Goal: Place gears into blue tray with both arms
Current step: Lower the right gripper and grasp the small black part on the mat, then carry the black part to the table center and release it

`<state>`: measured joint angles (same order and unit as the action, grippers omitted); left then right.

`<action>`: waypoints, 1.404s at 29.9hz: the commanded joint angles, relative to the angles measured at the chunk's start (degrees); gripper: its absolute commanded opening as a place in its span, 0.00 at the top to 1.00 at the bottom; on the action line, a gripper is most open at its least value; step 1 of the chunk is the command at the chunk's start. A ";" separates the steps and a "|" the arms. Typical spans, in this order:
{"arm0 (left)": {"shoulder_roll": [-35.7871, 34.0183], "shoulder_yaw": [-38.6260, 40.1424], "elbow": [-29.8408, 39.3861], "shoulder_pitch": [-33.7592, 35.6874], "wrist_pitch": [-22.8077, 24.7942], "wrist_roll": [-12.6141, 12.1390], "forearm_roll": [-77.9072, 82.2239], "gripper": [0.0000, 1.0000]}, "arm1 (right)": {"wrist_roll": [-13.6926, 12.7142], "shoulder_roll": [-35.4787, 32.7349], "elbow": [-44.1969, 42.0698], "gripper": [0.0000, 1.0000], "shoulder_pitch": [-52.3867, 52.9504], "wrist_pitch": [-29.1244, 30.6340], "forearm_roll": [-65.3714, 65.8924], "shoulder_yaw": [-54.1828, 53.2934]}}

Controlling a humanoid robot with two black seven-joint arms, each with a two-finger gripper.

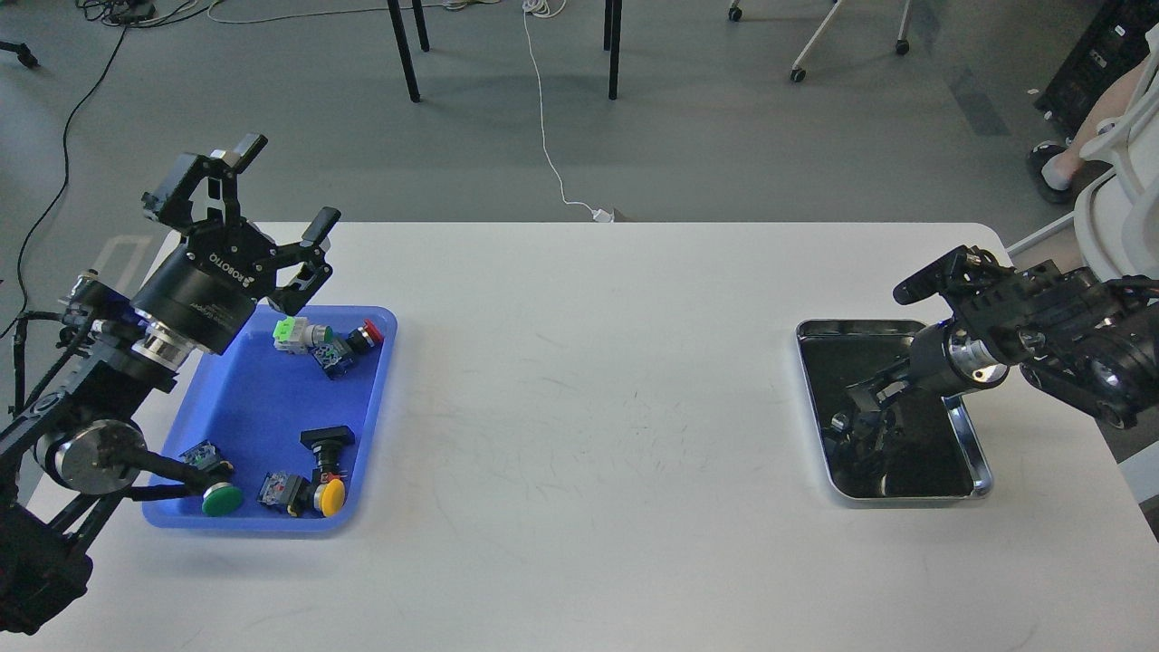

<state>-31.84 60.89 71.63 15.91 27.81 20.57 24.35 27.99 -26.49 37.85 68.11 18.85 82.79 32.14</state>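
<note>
The blue tray (243, 409) lies at the table's left and holds several coloured push-button switches (328, 338). My left gripper (282, 188) hangs open above the tray's far left corner, with nothing between its fingers. At the right, my right gripper (858, 418) reaches down into the silver metal tray (980, 471) with the black liner. Its dark fingers blend with the liner, so I cannot make out how they stand. I cannot pick out any gears against the black liner.
The white table (589, 407) stretches between the two trays. Beyond its far edge are black furniture legs (405, 50) and a white cable (548, 136) on the floor. A white chair (1118, 195) and a person's foot (1055, 167) are at the far right.
</note>
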 commanded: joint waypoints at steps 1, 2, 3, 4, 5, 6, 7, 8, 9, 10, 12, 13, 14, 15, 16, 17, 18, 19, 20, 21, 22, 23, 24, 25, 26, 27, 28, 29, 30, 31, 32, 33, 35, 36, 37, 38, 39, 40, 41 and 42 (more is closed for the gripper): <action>-0.07 0.01 0.00 -0.26 0.05 0.00 0.00 0.02 | 0.01 -0.14 0.04 0.62 -0.08 0.04 0.00 0.02; -0.07 0.01 0.00 -0.26 0.05 0.00 0.00 0.02 | 0.01 -0.14 0.04 0.66 -0.08 0.04 0.00 0.02; -0.07 0.01 0.00 -0.26 0.05 0.00 0.00 0.02 | 0.01 -0.14 0.04 0.69 -0.08 0.04 0.00 0.02; -0.07 0.01 0.00 -0.26 0.05 0.00 0.00 0.02 | 0.01 -0.06 0.04 0.72 -0.08 0.04 0.00 0.02; -0.07 0.01 0.00 -0.26 0.05 0.00 0.00 0.02 | 0.01 -0.05 0.12 0.74 -0.08 0.04 0.00 0.02; -0.07 0.01 0.00 -0.26 0.05 0.00 0.00 0.02 | 0.01 -0.05 0.12 0.75 -0.08 0.13 0.00 0.02; -0.07 0.01 0.00 -0.26 0.05 0.00 0.00 0.02 | 0.01 -0.05 0.12 0.77 -0.08 0.13 0.00 0.02; -0.15 0.01 0.00 -0.26 0.05 0.00 0.00 0.02 | 0.01 -0.14 0.21 0.79 0.00 0.22 0.00 0.02; -0.15 0.01 0.00 -0.26 0.05 0.00 0.00 0.02 | 0.01 -0.14 0.30 0.80 0.00 0.22 0.00 0.02; -0.15 0.01 0.00 -0.26 0.05 0.00 0.00 0.02 | 0.01 -0.23 0.30 0.81 0.00 0.22 0.09 0.02; -0.15 0.01 0.00 -0.26 0.05 0.00 0.00 0.02 | 0.01 -0.32 0.39 0.83 0.00 0.31 0.00 0.02; -0.15 0.01 0.00 -0.26 0.05 0.00 0.00 0.02 | 0.01 -0.41 0.39 0.84 0.00 0.31 0.09 0.02; -0.15 0.01 0.00 -0.26 0.05 0.00 0.00 0.02 | 0.01 -0.49 0.39 0.84 0.00 0.31 0.01 0.02; -0.15 0.01 0.00 -0.26 0.05 0.00 0.00 0.02 | 0.01 -0.49 0.39 0.84 0.00 0.40 0.00 0.11; -0.15 0.01 0.00 -0.26 0.05 0.00 0.00 0.02 | 0.01 -0.49 0.47 0.85 0.00 0.31 0.00 0.03; -0.15 0.01 0.00 -0.26 0.05 0.00 0.00 0.02 | 0.01 -0.58 0.47 0.85 0.09 0.31 0.00 0.02; -0.15 0.01 0.00 -0.26 0.05 0.00 0.00 0.02 | 0.01 -0.58 0.56 0.85 0.18 0.31 0.00 0.02; -0.15 0.01 0.00 -0.26 0.05 0.00 0.00 0.02 | 0.01 -0.58 0.65 0.85 0.35 0.31 -0.08 0.02; -0.15 0.01 0.00 -0.26 0.05 0.00 0.00 0.02 | 0.01 -0.76 0.74 0.85 0.70 0.31 -0.08 0.02; -0.15 0.01 0.00 -0.26 0.05 0.00 0.00 0.02 | 0.01 -0.93 0.91 0.85 0.97 0.31 -0.17 0.02; -0.24 0.10 0.00 -0.26 0.05 0.00 0.00 0.02 | 0.01 -1.02 1.09 0.85 1.41 0.31 -0.26 -0.06; -0.24 0.19 0.00 -0.26 0.05 0.00 0.00 0.02 | 0.01 -1.20 1.18 0.85 1.85 0.31 -0.35 -0.06; -0.33 0.28 0.00 -0.26 0.05 0.00 0.00 0.02 | 0.01 -1.28 1.44 0.85 2.63 0.31 -0.43 -0.15; -0.42 0.36 0.00 -0.26 0.05 0.00 0.00 0.02 | 0.01 -1.46 2.05 0.84 3.34 0.31 -0.52 -0.15; -0.51 0.37 0.00 -0.26 0.05 0.00 0.00 0.02 | 0.01 -1.64 2.93 0.84 4.04 0.31 -0.70 -0.41; -0.59 0.37 0.00 -0.26 0.14 0.00 0.00 0.02 | 0.01 -1.98 3.72 0.84 4.74 0.31 -0.79 -0.59; -0.77 0.45 0.00 -0.26 0.14 0.00 0.00 0.02 | 0.01 -2.34 4.60 0.84 5.97 0.40 -0.79 -0.68; -1.03 0.45 0.00 -0.26 0.19 0.00 0.00 0.02 | 0.01 -2.69 5.30 0.84 7.03 0.40 -0.79 -0.68; -1.21 0.45 0.00 -0.26 0.19 0.00 0.00 0.02 | 0.01 -2.95 5.83 0.84 8.08 0.48 -0.87 -0.77; -1.38 0.45 0.00 -0.26 0.19 0.00 0.00 0.02 | 0.01 -3.04 6.36 0.84 9.05 0.57 -0.87 -0.77; -1.39 0.45 0.00 -0.26 0.19 0.00 0.00 0.02 | 0.01 -3.04 6.89 0.84 10.01 0.66 -0.87 -0.77; -1.39 0.45 0.00 -0.26 0.19 0.00 0.00 0.02 | 0.01 -2.96 7.33 0.84 10.89 0.75 -0.87 -0.77; -1.47 0.45 0.00 -0.26 0.19 0.00 0.00 0.02 | 0.01 -2.26 8.12 0.84 12.74 0.84 -1.66 -0.77; -1.39 0.45 0.00 -0.26 0.19 0.00 0.00 0.02 | 0.01 -1.56 8.38 0.84 13.53 0.92 -2.97 -0.77; -1.39 0.45 0.00 -0.26 0.19 0.00 0.00 0.02 | 0.01 -0.33 8.56 0.84 14.15 1.10 -4.38 -0.68; -1.39 0.45 0.08 -0.26 0.19 0.00 -0.09 0.02 | 0.01 1.33 8.56 0.84 14.68 1.45 -5.61 -0.42; -1.47 0.45 0.08 -0.26 0.19 0.00 0.00 0.02 | 0.01 3.18 8.56 0.84 15.03 1.97 -6.58 -0.33; -1.47 0.45 0.17 -0.26 0.19 0.00 -0.09 0.02 | 0.01 5.02 8.47 0.84 15.21 2.33 -7.20 -0.33; -1.47 0.45 0.43 -0.26 0.19 0.00 -0.09 0.02 | 0.01 6.43 8.39 0.84 15.38 2.50 -7.29 -0.33; -1.56 0.45 0.78 -0.26 0.19 0.00 0.00 0.02 | 0.01 8.36 8.12 0.84 15.39 2.51 -7.38 -0.33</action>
<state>-33.31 61.35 71.75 15.64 28.00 20.57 24.31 28.01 -22.67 46.34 83.02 20.87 76.40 31.71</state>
